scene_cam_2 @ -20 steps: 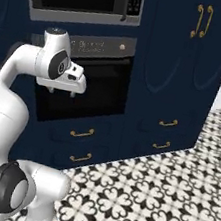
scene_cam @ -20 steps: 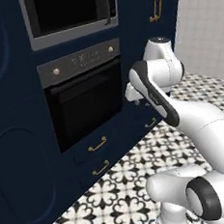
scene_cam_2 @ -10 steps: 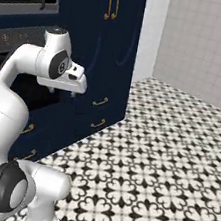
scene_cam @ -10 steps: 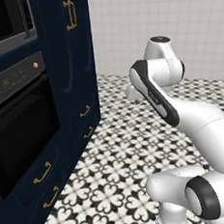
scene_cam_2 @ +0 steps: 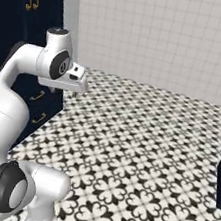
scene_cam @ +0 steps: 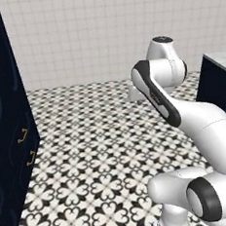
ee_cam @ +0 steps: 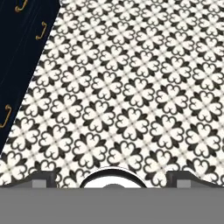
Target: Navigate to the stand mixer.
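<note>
Stand mixer: position cannot be told from these views.

Pincer (ee_cam: 113, 178): in the hand view its two dark fingertips (ee_cam: 43, 177) sit at approx. 7 and 5 o'clock, set wide apart. They hold nothing and touch nothing; patterned floor (ee_cam: 131, 96) lies well beyond them. In the right base view the hand (scene_cam_2: 71, 80) hangs in the air at approx. 10 o'clock, w/ the white arm (scene_cam_2: 7, 101) rising from the lower left. In the left base view the arm (scene_cam: 183, 113) bends up from 5 o'clock.

Surroundings: black-and-white tiled floor (scene_cam: 88, 137) takes the middle of both base views. White tiled wall (scene_cam: 88, 34) runs across at 12 o'clock. Navy cabinet (scene_cam: 8, 120) w/ brass handles (scene_cam: 22, 136) stands at 9 o'clock in the left base view and at 10–11 o'clock in the right base view (scene_cam_2: 24, 28). In the hand view its drawer fronts (ee_cam: 22, 57) lie at 10 o'clock. Second dark unit w/ pale top (scene_cam: 219, 75) stands at 3 o'clock in the left base view, just behind the arm. The floor between cabinet and dark unit is open.
</note>
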